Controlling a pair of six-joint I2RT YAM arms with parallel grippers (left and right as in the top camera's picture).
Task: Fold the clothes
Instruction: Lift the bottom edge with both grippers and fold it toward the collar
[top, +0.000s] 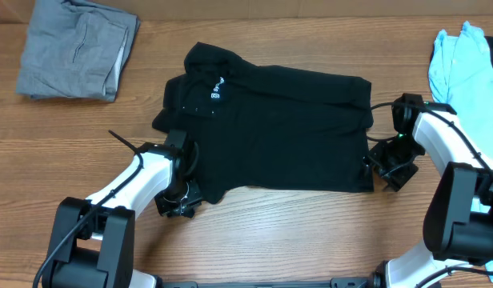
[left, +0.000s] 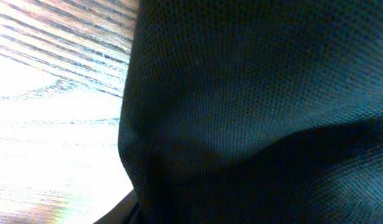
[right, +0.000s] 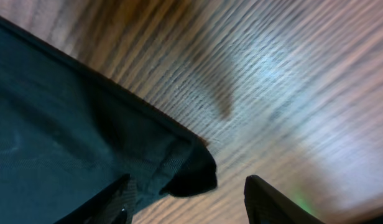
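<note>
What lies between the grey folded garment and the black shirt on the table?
Only bare wooden table. The overhead view shows the grey folded garment and the black shirt apart, with nothing between them.

Unreadable white lettering [top: 216, 88] on black shirt [top: 294, 128]

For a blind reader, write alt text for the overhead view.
A black shirt lies spread on a table, with the left arm at its near-left edge and the right arm at its near-right corner. A grey garment lies back left, a blue shirt back right.
</note>
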